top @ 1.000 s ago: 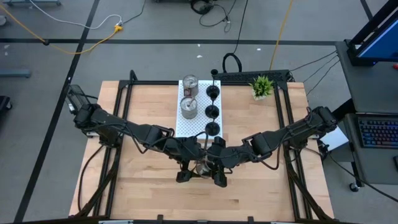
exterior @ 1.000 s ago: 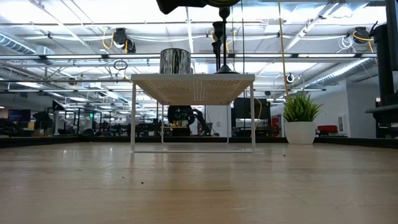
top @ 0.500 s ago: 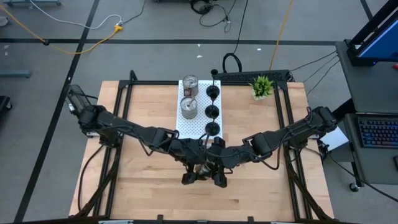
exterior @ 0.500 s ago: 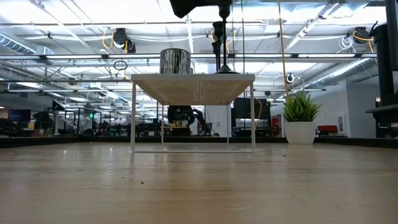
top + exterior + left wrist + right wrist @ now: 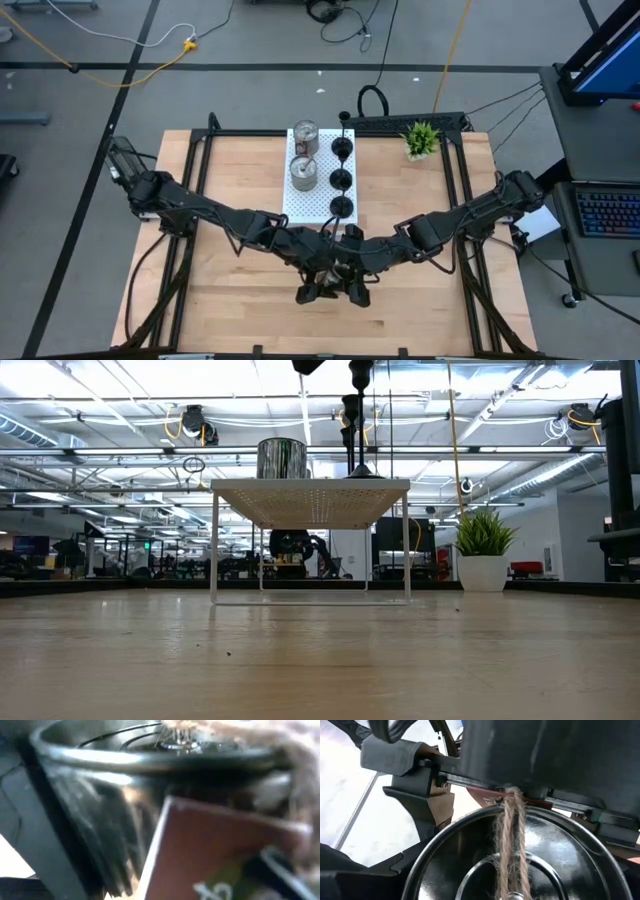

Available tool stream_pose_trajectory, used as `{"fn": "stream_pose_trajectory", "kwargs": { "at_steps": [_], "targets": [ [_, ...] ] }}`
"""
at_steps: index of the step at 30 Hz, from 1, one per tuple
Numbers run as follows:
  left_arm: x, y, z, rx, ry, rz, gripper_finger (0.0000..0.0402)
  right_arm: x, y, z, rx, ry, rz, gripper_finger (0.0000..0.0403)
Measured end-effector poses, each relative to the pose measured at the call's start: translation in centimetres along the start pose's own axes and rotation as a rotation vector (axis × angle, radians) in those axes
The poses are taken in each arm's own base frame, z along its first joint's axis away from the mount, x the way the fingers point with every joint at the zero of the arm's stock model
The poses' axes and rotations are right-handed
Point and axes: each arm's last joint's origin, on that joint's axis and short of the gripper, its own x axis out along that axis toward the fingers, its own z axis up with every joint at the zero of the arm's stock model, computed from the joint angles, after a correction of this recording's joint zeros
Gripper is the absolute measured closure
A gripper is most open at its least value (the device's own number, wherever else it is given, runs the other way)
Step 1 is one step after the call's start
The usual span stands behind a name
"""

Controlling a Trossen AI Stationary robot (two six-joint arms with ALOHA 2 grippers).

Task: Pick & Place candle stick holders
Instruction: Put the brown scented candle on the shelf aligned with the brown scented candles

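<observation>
Candle stick holders were nearly all in place: two squat silver cups [image 5: 304, 155] and three black round-based stemmed holders [image 5: 341, 179] stood on the white perforated metal shelf [image 5: 318, 212] at the far middle of the pale wooden table [image 5: 230, 170]. The sixth, a shiny silver cup-shaped holder [image 5: 520, 865], hung in the air in front of the shelf, between the two arms.

Both arms reached in from the table's sides and met high over its middle, elbows spread wide and wrists turned toward each other. The right gripper [image 5: 346, 284] appeared to be grasping the silver cup by its body, with the cup's mouth filling that wrist's view. The left gripper [image 5: 322, 284] stood with its jaws spread wide and pressed in so near that polished metal filled its own camera. No firm hold by it could be made out.

The risk lay in the crowding. A strand of rough jute twine [image 5: 512, 835] trailed across the cup's mouth, and a reddish-brown paper tag [image 5: 215, 850] hung beside it; either could snag on a finger. The slick wall could also slip if one set of jaws let go before the other had closed. And the cup was lifted well clear of the table — a drop would likely send it rolling or knock the nearest black holder off the shelf's front edge.
</observation>
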Motion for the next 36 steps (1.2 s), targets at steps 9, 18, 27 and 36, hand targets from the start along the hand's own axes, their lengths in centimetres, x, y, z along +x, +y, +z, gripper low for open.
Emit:
{"fn": "stream_pose_trajectory", "kwargs": {
  "at_steps": [9,18,27,36],
  "targets": [
    [0.0,0.0,0.1,-0.030,-0.016,0.016,0.0006,0.1,0.0,0.0,0.006,-0.001,-0.002,0.0065],
    [0.1,-0.3,0.0,-0.031,-0.026,0.057,0.0029,0.1,0.0,0.0,0.014,-0.005,0.002,0.0069],
    [0.0,-0.7,-0.3,-0.036,-0.011,0.085,0.0033,0.2,0.0,0.0,0.005,0.004,0.023,0.0050],
    [-0.1,-0.9,-0.1,-0.030,-0.032,0.111,0.0035,-1.2,0.0,0.5,-0.016,-0.019,0.052,0.0056]
  ]
}}
